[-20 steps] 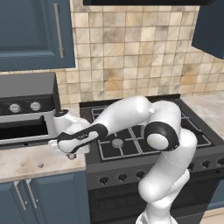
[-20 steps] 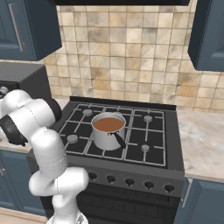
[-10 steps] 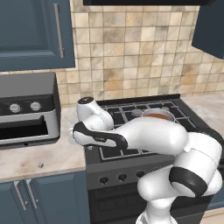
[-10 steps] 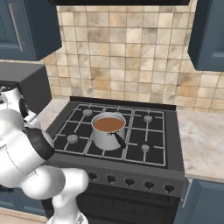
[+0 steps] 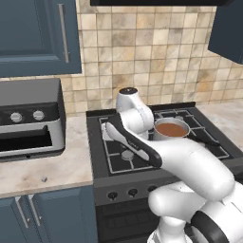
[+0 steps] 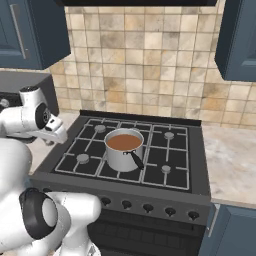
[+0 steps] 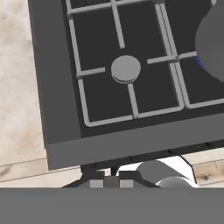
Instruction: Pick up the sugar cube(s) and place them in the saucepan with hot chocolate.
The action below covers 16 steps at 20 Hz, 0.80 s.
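At the left front of the stove (image 6: 75, 172), in the right base view, the arm's hand hangs over the edge where the hob meets the countertop (image 5: 57, 163).

Gripper (image 7: 111, 183): the finger tips at the bottom of the hand view stand slightly apart. A small grey block seems to sit between the tips, but it is too small and too low in the frame to call a cube. Whether anything is pinched: cannot tell.

Below the hand: the front-left burner (image 7: 125, 68) and its grate. The curved grey side of the saucepan (image 6: 122, 150) enters at the upper right of the hand view.

Saucepan: upright near the middle of the hob, hot chocolate (image 6: 123, 142) inside, dark handle pointing toward the lower right of the right base view. No cube shows on the brown surface.

Sugar cube (image 5: 44, 179): a tiny speck on the countertop at the lower left of the left base view, well apart from the saucepan. Probably one cube, though it is too small to be sure.

Progress, as a judgement: no cube is confirmed in the pan, and at least one waits on the counter. If the hand carries one, the next step is to travel right and release over the pan.
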Available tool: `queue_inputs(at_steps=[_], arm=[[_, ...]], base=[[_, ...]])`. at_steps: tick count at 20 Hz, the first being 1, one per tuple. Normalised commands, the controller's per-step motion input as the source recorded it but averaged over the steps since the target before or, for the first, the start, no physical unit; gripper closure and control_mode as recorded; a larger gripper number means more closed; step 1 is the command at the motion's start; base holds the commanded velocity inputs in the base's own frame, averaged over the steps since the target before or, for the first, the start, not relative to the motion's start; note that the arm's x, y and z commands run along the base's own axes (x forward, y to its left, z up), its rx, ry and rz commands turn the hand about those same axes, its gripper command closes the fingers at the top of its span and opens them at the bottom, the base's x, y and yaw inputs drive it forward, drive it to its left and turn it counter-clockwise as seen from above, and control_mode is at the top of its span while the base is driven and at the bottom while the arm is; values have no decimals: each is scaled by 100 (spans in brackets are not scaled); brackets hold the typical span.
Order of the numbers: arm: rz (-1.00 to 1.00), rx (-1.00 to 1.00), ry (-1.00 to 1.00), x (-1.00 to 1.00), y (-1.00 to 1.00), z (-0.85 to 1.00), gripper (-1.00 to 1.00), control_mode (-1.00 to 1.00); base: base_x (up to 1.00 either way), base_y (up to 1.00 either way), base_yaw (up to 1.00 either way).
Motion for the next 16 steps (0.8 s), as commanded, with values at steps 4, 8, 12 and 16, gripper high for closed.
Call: queue_inputs(at_steps=[4,8,12,16], arm=[[0,0,0,0,-60,83,100,-100],[0,0,1,6,-56,75,100,-100],[-2,-4,1,21,-85,50,100,-100],[-3,-2,5,26,-99,24,100,-100]], base=[[0,0,0],[0,0,0],[0,0,0],[0,0,0]])
